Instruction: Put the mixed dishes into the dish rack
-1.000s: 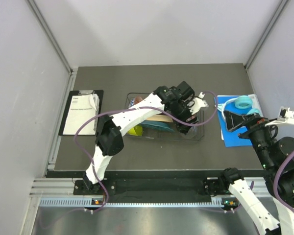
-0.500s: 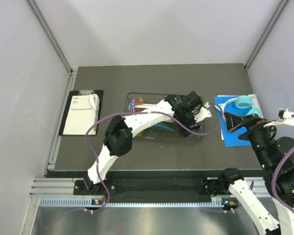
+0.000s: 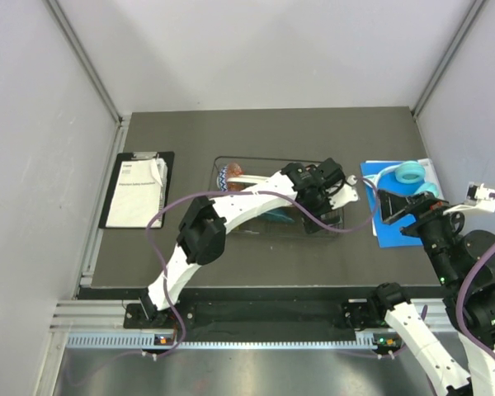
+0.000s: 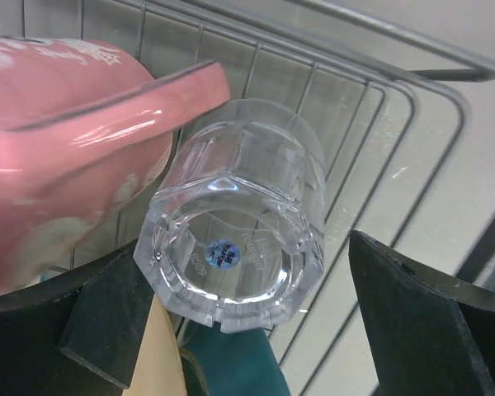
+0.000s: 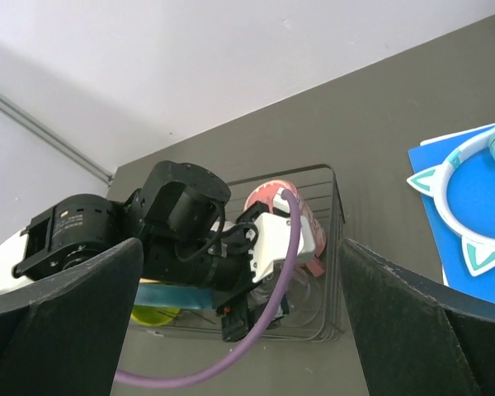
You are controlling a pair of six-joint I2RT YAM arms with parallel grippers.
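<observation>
- At the rack's [image 3: 256,159] 3 o'clock end, the left claw [image 4: 247,272] is spread open. Its fingers [image 4: 107,318] flank a clear glass [image 4: 239,219], and the right finger stands apart from it.
- The clear glass is upside down inside the rack, base toward the wrist camera, with a pink mug [image 4: 74,157] just beside it at 10 o'clock.
- The right claw [image 5: 241,264] hangs wide open near turquoise headphones [image 3: 408,173], off the rack's 3 o'clock side.

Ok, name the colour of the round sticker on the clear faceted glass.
Blue sticker on the clear faceted glass; left wrist view shows it best.
</observation>
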